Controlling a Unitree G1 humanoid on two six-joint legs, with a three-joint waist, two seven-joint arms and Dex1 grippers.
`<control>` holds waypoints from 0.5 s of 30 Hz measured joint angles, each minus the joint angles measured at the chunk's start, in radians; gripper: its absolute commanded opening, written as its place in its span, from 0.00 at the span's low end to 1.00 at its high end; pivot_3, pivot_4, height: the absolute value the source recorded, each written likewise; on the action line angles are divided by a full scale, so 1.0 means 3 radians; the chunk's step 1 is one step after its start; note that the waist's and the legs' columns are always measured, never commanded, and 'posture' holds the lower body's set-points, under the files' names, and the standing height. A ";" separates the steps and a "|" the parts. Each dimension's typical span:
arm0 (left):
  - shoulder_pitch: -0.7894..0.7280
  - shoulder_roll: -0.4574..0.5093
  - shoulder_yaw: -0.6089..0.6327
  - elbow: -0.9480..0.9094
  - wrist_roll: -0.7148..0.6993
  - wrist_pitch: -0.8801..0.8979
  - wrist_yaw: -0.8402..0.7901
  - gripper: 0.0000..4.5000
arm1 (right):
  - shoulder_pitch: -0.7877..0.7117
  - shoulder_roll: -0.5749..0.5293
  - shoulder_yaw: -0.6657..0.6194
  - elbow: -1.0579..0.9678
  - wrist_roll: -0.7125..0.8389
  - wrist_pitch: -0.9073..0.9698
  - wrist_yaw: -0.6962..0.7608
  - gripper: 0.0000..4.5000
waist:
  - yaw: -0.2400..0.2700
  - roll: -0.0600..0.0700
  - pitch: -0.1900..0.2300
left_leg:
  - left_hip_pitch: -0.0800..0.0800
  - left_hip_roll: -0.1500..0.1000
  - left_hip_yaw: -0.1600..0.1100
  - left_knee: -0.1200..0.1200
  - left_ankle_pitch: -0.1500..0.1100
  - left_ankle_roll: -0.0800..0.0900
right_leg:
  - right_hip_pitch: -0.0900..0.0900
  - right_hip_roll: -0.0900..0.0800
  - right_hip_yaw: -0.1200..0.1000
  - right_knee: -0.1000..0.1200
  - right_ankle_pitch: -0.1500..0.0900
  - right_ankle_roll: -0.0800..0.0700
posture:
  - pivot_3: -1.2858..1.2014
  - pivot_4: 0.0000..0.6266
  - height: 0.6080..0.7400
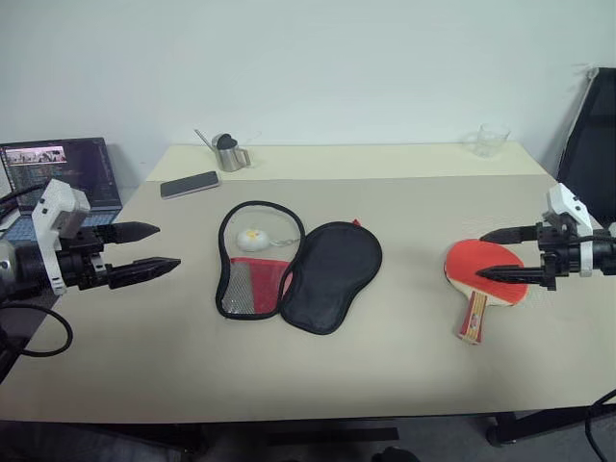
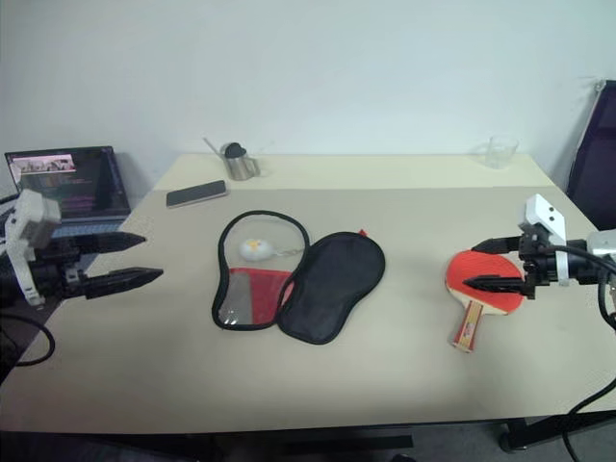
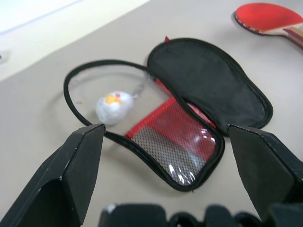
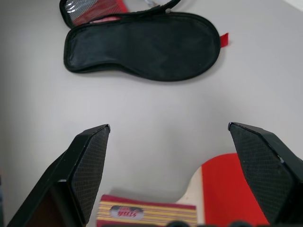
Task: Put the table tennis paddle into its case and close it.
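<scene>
head pair: high at the desk [image 1: 404, 385] near edge, facing down and forward, whole top | left wrist: close, low, aimed at the case [image 3: 189, 109] | right wrist: close above the paddle [image 4: 222, 189] | shared: case, paddle

On the table [image 2: 144, 366] the case [image 2: 298, 274] lies unzipped, both halves spread flat — the black half on the right, the mesh half with the small white charm [image 2: 254, 249] on the left. My left gripper [image 2: 135, 258] hangs with fingers apart, well away from it. My right gripper [image 2: 479, 264] — also spread — hovers over the table tennis paddle [image 2: 479, 284].
</scene>
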 measured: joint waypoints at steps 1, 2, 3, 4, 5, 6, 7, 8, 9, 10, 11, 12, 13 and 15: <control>0.0033 0.0000 0.0000 0.0000 0.0000 0.0005 0.0002 1.00 | -0.0001 -0.0006 -0.0013 -0.0027 0.0012 0.0020 -0.0009 0.98 | -0.0001 0.0000 0.0000 | 0.0001 0.0000 0.0000 0.0000 0.0000 0.0000 | 0.0000 0.0000 0.0000 0.0001 0.0000 0.0000 | 0.52 0.24 1.00; 0.0052 -0.0001 0.0000 -0.0001 0.0000 0.0006 0.0003 1.00 | -0.0001 -0.0006 -0.0022 -0.0057 0.0019 0.0031 -0.0015 0.98 | -0.0002 0.0000 0.0000 | 0.0001 0.0001 0.0000 0.0000 0.0000 0.0000 | 0.0000 0.0000 0.0000 0.0001 0.0000 0.0000 | 0.52 0.24 1.00; 0.0083 -0.0001 0.0006 -0.0010 -0.0002 0.0010 0.0009 1.00 | -0.0013 0.0004 -0.0022 -0.0084 0.0025 0.0037 -0.0032 0.98 | -0.0005 0.0000 0.0000 | 0.0001 0.0001 0.0000 0.0000 0.0000 0.0000 | 0.0000 0.0000 0.0000 0.0002 0.0000 0.0000 | 0.52 0.24 1.00; 0.0097 -0.0001 0.0011 -0.0028 -0.0005 0.0018 0.0019 1.00 | -0.0034 0.0025 -0.0022 -0.0090 0.0034 0.0038 -0.0051 0.98 | -0.0006 0.0000 0.0000 | 0.0002 0.0001 0.0000 0.0000 0.0000 0.0000 | 0.0000 0.0000 0.0000 0.0002 0.0000 0.0000 | 0.52 0.24 1.00; 0.0104 -0.0004 0.0012 -0.0065 -0.0012 0.0028 0.0035 1.00 | -0.0053 0.0049 -0.0022 -0.0092 0.0048 0.0038 -0.0062 0.98 | -0.0005 0.0000 0.0000 | 0.0001 0.0001 0.0000 0.0000 0.0000 0.0000 | 0.0001 0.0000 0.0000 0.0002 0.0000 0.0000 | 0.52 0.24 1.00; 0.0105 -0.0014 0.0013 -0.0113 -0.0024 0.0052 0.0063 1.00 | -0.0082 0.0084 -0.0020 -0.0090 0.0053 0.0037 -0.0071 0.98 | -0.0005 0.0000 0.0000 | 0.0001 0.0000 0.0000 0.0000 0.0000 0.0000 | 0.0001 0.0000 0.0000 0.0002 0.0000 0.0000 | 0.52 0.24 1.00; 0.0102 -0.0025 0.0012 -0.0154 -0.0030 0.0065 0.0081 1.00 | -0.0110 0.0109 -0.0013 -0.0088 0.0054 0.0032 -0.0078 0.98 | -0.0004 0.0000 0.0000 | 0.0001 0.0000 0.0000 0.0000 0.0000 0.0000 | 0.0001 0.0000 0.0000 0.0002 0.0000 0.0000 | 0.52 0.24 1.00; 0.0088 -0.0047 0.0009 -0.0183 -0.0032 0.0069 0.0098 1.00 | -0.0131 0.0125 -0.0001 -0.0081 0.0053 0.0013 -0.0092 0.98 | -0.0004 0.0000 0.0000 | 0.0001 0.0000 0.0000 0.0000 0.0000 0.0000 | 0.0001 0.0000 0.0000 0.0002 0.0000 0.0000 | 0.52 0.24 1.00; 0.0046 -0.0081 -0.0009 -0.0193 -0.0028 0.0068 0.0123 1.00 | -0.0143 0.0136 0.0002 -0.0062 0.0052 -0.0014 -0.0119 0.98 | -0.0004 0.0000 0.0000 | 0.0001 0.0000 0.0000 0.0000 0.0000 0.0000 | 0.0001 0.0000 -0.0001 0.0001 0.0000 0.0000 | 0.52 0.24 1.00; 0.0006 -0.0098 -0.0036 -0.0191 -0.0022 0.0066 0.0157 1.00 | -0.0149 0.0149 0.0002 -0.0053 0.0050 -0.0027 -0.0137 0.98 | -0.0003 -0.0001 0.0000 | 0.0001 0.0000 -0.0001 0.0000 0.0000 0.0000 | 0.0001 0.0000 -0.0001 0.0001 0.0000 0.0000 | 0.52 0.24 1.00; -0.0063 -0.0129 -0.0076 -0.0164 -0.0008 0.0064 0.0199 1.00 | -0.0147 0.0162 0.0002 -0.0053 0.0051 -0.0043 -0.0147 0.98 | -0.0002 -0.0001 0.0000 | 0.0001 0.0000 -0.0001 0.0000 0.0000 0.0000 | 0.0001 0.0000 -0.0001 0.0001 0.0000 0.0000 | 0.52 0.24 1.00; -0.0180 -0.0181 -0.0129 -0.0079 0.0030 0.0052 0.0278 1.00 | -0.0139 0.0171 -0.0001 -0.0056 0.0053 -0.0051 -0.0167 0.98 | 0.0002 0.0000 0.0000 | 0.0001 0.0000 -0.0001 0.0001 0.0000 0.0000 | 0.0001 0.0000 -0.0002 0.0002 0.0000 0.0000 | 0.52 0.24 1.00; -0.0271 -0.0242 -0.0163 0.0002 0.0078 0.0040 0.0367 1.00 | -0.0125 0.0178 -0.0003 -0.0064 0.0056 -0.0057 -0.0195 0.98 | 0.0005 -0.0001 0.0000 | 0.0001 0.0000 -0.0001 0.0001 0.0000 0.0000 | 0.0001 0.0000 -0.0002 0.0002 0.0000 0.0000 | 0.52 0.24 1.00; -0.0423 -0.0354 -0.0281 0.0185 0.0185 0.0034 0.0527 1.00 | -0.0074 0.0181 -0.0034 -0.0073 0.0064 -0.0057 -0.0227 0.98 | 0.0009 -0.0001 0.0000 | 0.0001 -0.0002 -0.0001 0.0002 0.0000 0.0000 | 0.0002 0.0000 -0.0002 0.0003 0.0000 0.0000 | 0.52 0.24 1.00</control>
